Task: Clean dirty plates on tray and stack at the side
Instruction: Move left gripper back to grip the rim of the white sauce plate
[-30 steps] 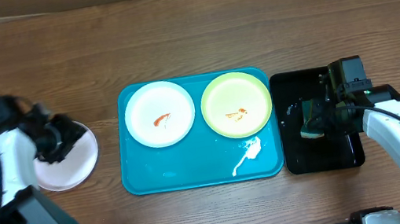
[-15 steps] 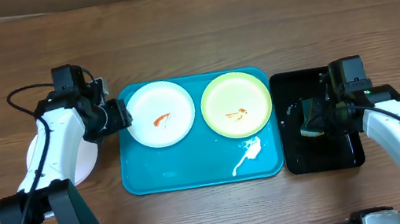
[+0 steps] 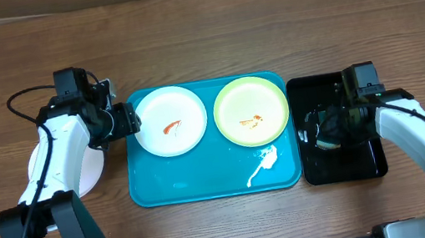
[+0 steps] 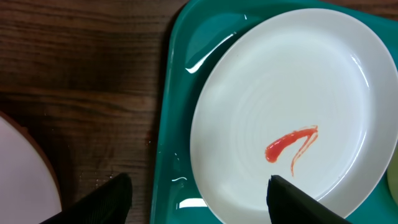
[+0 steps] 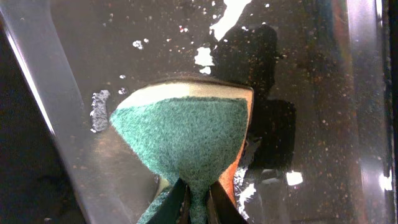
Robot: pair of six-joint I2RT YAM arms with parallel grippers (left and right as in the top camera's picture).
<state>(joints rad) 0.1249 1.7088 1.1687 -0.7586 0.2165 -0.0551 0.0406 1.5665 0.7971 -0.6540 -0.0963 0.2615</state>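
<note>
Far left, on the bare table well left of the blue tray: one pale white plate, partly hidden under the left arm, so whether it is clean cannot be told. Left gripper hangs over the tray's left rim, fingers spread wide and holding nothing; in the wrist view the tray rim and the nearest plate's edge both lie between them. On the tray, left half: white plate, one thin reddish-orange smear near its middle. Right half, just beside it but apart: yellow-green plate, one orange smear. Below that plate, a white splatter on the tray floor, possibly suds. Right of the blue tray, almost touching it: glossy black tray, wet, flecked with white. Over it, right gripper pressed together on a green-faced sponge, pinching it across its middle. Handling, as judgement: plates look stiff, light and glossy, likely slick once wet. The shallow upturned rim is the only purchase, so one finger over the lip and one under; the white plate's left rim is the nearest place to take hold, though the tray wall crowds it there. The sponge is soft and will squash under pressure. Count: three plates (two white, one yellow-green), two of them on the blue tray; two trays; one sponge; two smears.
</note>
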